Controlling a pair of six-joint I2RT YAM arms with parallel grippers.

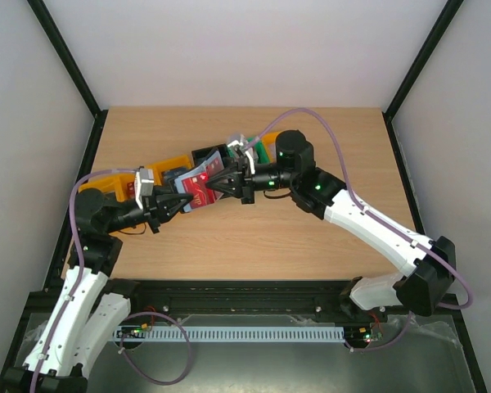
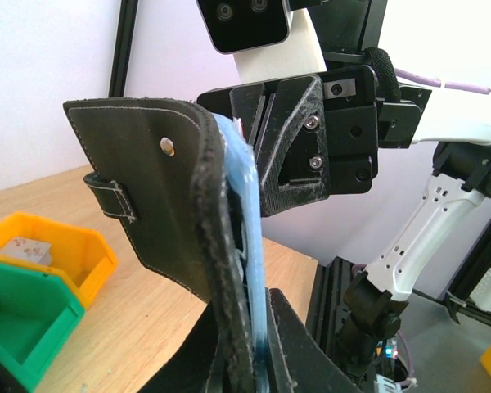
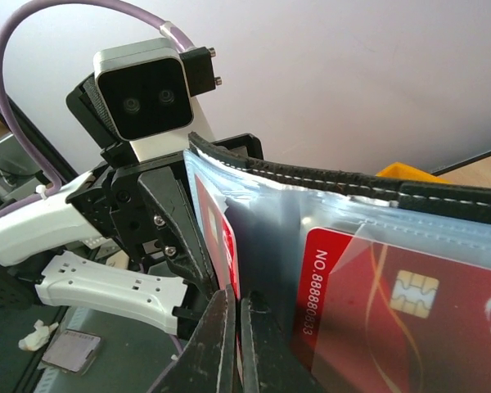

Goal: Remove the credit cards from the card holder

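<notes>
The card holder (image 2: 147,188) looks like matt black leather with pale stitching and a metal snap (image 2: 168,146); its pockets (image 3: 270,213) are glossy clear plastic over a shiny red card (image 3: 393,303). The table (image 1: 254,237) is smooth wood.

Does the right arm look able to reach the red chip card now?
Likely yes: left pincer holds the card holder open, red card facing the shut right pincer beside it; only a clear sleeve covers it.
</notes>
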